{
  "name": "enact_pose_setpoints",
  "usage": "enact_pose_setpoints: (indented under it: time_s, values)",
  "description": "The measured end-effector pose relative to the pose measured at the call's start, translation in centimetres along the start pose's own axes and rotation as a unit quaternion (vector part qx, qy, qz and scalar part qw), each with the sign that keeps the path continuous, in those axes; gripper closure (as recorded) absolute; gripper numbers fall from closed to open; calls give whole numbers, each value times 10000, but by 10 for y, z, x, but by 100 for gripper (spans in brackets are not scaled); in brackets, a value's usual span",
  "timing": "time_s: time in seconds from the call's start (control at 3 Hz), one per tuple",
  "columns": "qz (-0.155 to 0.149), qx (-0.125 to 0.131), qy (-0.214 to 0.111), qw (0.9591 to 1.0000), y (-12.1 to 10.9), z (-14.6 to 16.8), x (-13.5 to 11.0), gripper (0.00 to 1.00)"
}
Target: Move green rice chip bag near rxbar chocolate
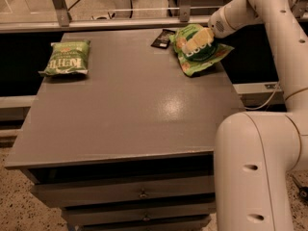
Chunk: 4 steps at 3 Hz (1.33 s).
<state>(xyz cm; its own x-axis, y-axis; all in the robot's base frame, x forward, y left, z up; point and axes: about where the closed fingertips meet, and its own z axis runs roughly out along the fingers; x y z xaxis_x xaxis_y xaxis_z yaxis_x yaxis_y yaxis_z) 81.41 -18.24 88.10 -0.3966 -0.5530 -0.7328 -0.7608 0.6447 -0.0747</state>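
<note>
The pincer (pixel 198 40) is at the far right corner of the tabletop (pixel 130 109). It is wide open at the top part of the big green chip bag (pixel 206 57). The white arm (pixel 240 11) reaches in from the right side to get there.

The low end of the bag rests on the tabletop. Its top end lies there too, near the pincer. Just to the left lies the small black bar (pixel 162 38), flat by the back edge. The bag's side is right beside the bar, but I cannot tell if they touch. I think the job is almost done, and the bag already lies on the tabletop, not held by the pincer.

The bag looks light, puffy and crinkly. It will bend and slide easily. The chips inside could crack if they get squeezed hard. The flat sealed edge at the top is the best spot to hold, since nothing can break there.

A 2nd, smaller green bag (pixel 66 59) lies well apart on the left side. It is not the 1 to move.
</note>
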Motion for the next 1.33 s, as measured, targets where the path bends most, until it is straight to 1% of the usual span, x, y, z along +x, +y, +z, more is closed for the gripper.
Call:
enact_pose_setpoints:
  time_s: [0.33, 0.67, 1.0, 1.33]
  values:
    - [-94, 73, -178, 9998, -3, -28, -7, 0]
    - [-203, 268, -422, 9985, -5, -84, -12, 0]
    - [-331, 494, -879, 9944, 11, -163, -21, 0]
    - [-495, 462, -1513, 9862, 54, -236, -20, 0]
